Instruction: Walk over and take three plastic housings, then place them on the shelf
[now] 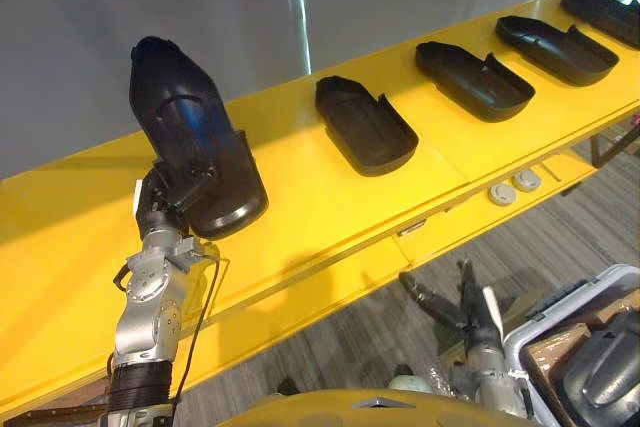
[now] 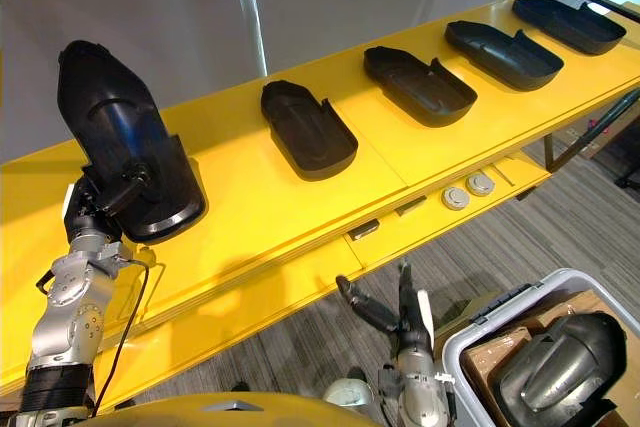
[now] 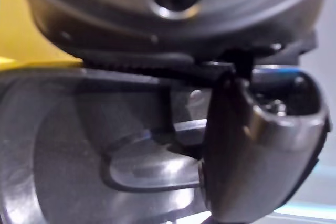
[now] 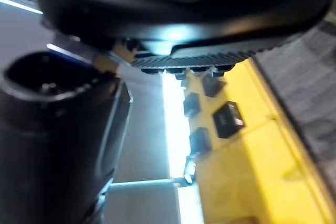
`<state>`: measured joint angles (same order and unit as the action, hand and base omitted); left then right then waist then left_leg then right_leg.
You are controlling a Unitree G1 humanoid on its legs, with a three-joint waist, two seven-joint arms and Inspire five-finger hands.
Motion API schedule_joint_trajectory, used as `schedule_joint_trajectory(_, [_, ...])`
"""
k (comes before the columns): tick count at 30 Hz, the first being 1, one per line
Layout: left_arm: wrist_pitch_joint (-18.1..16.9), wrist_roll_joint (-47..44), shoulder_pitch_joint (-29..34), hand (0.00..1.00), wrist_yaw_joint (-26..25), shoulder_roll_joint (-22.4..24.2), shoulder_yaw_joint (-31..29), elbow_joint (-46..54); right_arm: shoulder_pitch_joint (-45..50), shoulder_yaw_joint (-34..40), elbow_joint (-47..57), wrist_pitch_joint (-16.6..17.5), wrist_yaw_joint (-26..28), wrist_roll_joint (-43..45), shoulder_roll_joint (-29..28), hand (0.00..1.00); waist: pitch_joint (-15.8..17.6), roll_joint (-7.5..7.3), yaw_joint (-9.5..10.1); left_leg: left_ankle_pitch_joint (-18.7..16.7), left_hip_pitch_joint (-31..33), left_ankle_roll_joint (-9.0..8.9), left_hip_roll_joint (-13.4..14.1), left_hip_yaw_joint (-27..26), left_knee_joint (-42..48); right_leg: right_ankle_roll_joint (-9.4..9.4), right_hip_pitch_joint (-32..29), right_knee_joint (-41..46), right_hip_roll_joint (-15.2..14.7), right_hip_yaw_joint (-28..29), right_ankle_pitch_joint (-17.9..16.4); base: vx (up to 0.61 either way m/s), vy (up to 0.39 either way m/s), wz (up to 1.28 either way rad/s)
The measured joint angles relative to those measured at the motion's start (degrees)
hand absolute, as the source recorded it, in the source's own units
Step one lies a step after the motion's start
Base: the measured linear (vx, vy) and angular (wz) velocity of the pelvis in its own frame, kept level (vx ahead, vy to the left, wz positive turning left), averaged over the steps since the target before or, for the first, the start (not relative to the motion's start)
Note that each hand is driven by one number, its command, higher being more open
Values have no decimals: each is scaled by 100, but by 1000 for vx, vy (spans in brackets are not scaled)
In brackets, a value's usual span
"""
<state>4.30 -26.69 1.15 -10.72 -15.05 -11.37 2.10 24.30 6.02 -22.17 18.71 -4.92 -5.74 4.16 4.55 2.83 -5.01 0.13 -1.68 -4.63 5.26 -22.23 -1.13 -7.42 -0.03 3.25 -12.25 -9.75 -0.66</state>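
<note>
The left hand (image 1: 166, 205) is clamped on a black plastic housing (image 1: 185, 132): its fingers are curled round the housing's wide lower end, and the left wrist view shows the thumb (image 3: 252, 150) pressed against the glossy inner wall. This held housing stands steeply tilted, narrow end up and hollow side toward the camera, over the left part of the yellow shelf (image 1: 300, 212). Whether its lower rim touches the shelf surface cannot be determined.

To its right, four more housings lie hollow side up in a row along the shelf, each apart from the next: the nearest housing (image 1: 365, 127), the middle housing (image 1: 473, 80), the fourth housing (image 1: 555, 49) and the far housing (image 1: 605, 15). The shelf surface between the held housing and the nearest housing is bare.

Two round discs (image 1: 514, 187) sit on the lower ledge at the shelf's front edge.

The right hand (image 2: 408, 332) hangs low over the grey carpet (image 1: 560, 237), fingers straight and spread, holding nothing. Just beside it stands a white bin (image 2: 470, 347) containing another housing (image 2: 560, 362) on cardboard.
</note>
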Motion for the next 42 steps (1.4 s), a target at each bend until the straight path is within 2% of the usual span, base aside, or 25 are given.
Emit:
schedule_joint_trajectory(1, [14,-27,-128,0,-38,-1,71,-57,-88,10,-508,-65,5,49,100,100,89,42,5,28,42,14,-22,150,16,31,-2,123,-9,-119,-79,-15,-19,37])
schedule_joint_trajectory(5, [20,-38,-394,0,-41,-19,167,-52,-298,-4,-1239,-119,-2,259,226,100,329,126,28,169,236,41,-79,442,-6,61,-202,491,-77,-275,-271,-60,-5,39])
schedule_joint_trajectory(11, [92,-75,-880,0,48,-372,265,-58,-785,-4,-1555,-212,8,660,317,100,631,57,76,536,445,42,-70,697,-256,102,-548,841,-47,-439,-378,-82,-20,21])
schedule_joint_trajectory(14, [250,-70,-1229,0,357,-649,370,-183,-875,-32,-1680,-221,100,673,464,100,770,50,172,634,482,39,-73,756,-367,112,-675,1002,-53,-458,-422,-68,-4,9])
schedule_joint_trajectory(19, [647,-69,-1632,0,878,-1203,415,-330,-1084,-99,-1963,-325,171,922,513,100,930,34,167,715,648,38,-61,779,-390,112,-878,1124,-61,-468,-423,-42,4,4])
schedule_joint_trajectory(23, [935,-75,-1998,0,1005,-1440,495,-755,-1112,-101,-1991,-370,210,921,513,100,992,22,157,741,645,60,-59,753,-390,112,-894,1151,-63,-443,-421,0,1,-1])
schedule_joint_trajectory(27, [964,-104,-2342,0,1031,-1575,496,-1107,-1144,-100,-1992,-419,207,925,511,100,1070,2,159,714,632,23,-48,700,-391,110,-894,1152,-55,-404,-417,-3,3,-5])
schedule_joint_trajectory(28, [964,-144,-2391,100,1018,-1587,492,-1158,-1147,-100,-1993,-425,203,925,511,100,1077,-3,158,712,633,21,-47,696,-391,109,-894,1150,-54,-403,-416,3,3,-3])
schedule_joint_trajectory(38, [836,-248,-2754,100,696,-1675,445,-1665,-1167,-94,-2003,-428,157,1084,482,100,1098,-39,180,654,610,-28,5,560,-392,92,-856,993,-27,-323,-316,10,4,-5])
schedule_joint_trajectory(42, [835,-345,-2823,100,606,-1620,331,-1933,-1154,-96,-2033,-438,121,1115,437,100,1111,-61,165,593,437,-33,16,510,-393,81,-654,854,2,-287,-275,12,11,-6])
